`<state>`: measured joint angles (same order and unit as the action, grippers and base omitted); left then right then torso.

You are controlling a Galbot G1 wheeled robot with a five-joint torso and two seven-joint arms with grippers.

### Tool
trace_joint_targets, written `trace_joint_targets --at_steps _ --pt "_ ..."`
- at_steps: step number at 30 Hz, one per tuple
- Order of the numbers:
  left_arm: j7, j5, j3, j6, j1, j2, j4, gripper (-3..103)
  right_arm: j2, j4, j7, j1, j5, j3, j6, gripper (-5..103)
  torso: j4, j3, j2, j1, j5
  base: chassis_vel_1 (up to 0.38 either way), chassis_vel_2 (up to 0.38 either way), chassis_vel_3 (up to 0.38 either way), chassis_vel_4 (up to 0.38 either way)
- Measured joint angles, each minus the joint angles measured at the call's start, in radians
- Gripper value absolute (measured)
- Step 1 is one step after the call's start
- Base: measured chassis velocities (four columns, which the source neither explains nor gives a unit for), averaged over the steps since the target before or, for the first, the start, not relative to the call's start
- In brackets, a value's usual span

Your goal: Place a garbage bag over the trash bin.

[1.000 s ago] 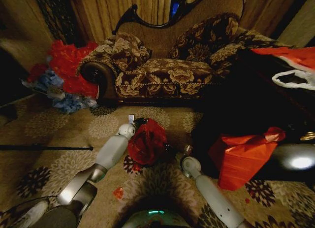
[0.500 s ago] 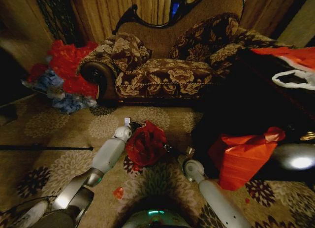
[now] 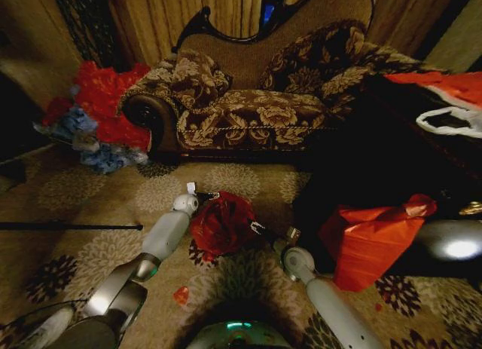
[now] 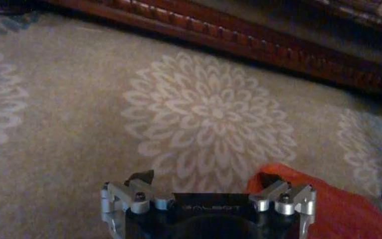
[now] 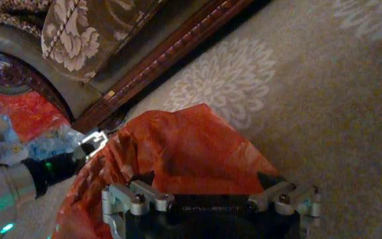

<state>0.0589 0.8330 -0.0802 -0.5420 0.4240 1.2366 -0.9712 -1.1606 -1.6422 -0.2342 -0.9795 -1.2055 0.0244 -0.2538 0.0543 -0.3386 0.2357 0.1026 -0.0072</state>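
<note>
Because the garbage bag [image 3: 223,224] must spread over the trash bin beneath it on the carpet [image 3: 90,198], we flank it with the left gripper [image 3: 197,191] and right gripper [image 3: 260,230], jaws wide, holding nothing.

Silver-grey arms [image 3: 162,240], black wrists, silver screwed jaws.

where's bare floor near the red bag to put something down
Bare carpet lies on the robot's left, between the left gripper, the dark rod and the heap of red and blue bags. A narrower strip runs between the garbage bag and the sofa. The right side is crowded: the right gripper, then the orange-red bundle.
</note>
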Motion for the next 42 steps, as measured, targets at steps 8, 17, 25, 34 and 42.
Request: trace_joint_targets --at_steps 8,17,25,34,42 --pt "-0.044 -0.003 -0.013 -0.007 0.026 -0.002 0.037 100 0.007 -0.008 -0.003 -0.004 0.000 -0.001 0.000 100 0.0000 0.000 0.000 0.000 -0.0002 0.000 0.000 0.000 0.000" --pt "-0.083 -0.034 -0.016 0.004 0.029 0.012 0.093 100 0.007 -0.016 -0.008 -0.017 0.005 0.000 0.002 100 0.0000 0.000 0.000 0.000 0.0002 0.000 0.000 0.000 0.000" --pt "-0.120 -0.086 -0.024 0.048 0.054 0.023 0.151 100 0.010 -0.027 -0.011 -0.039 0.019 0.007 0.009 100 -0.0001 0.000 0.000 0.000 -0.0001 0.000 0.000 0.000 0.000" --pt "-0.122 -0.033 -0.046 0.135 0.073 0.017 0.117 100 0.011 -0.045 -0.019 -0.044 0.026 0.004 0.010 100 0.0003 0.000 0.000 0.000 -0.0002 0.000 0.000 0.000 0.000" --pt "-0.164 0.039 -0.077 0.182 0.120 -0.027 0.028 100 0.014 -0.054 -0.018 -0.058 0.037 0.000 0.011 100 0.0002 0.000 0.000 0.000 -0.0002 0.000 0.000 0.000 0.000"
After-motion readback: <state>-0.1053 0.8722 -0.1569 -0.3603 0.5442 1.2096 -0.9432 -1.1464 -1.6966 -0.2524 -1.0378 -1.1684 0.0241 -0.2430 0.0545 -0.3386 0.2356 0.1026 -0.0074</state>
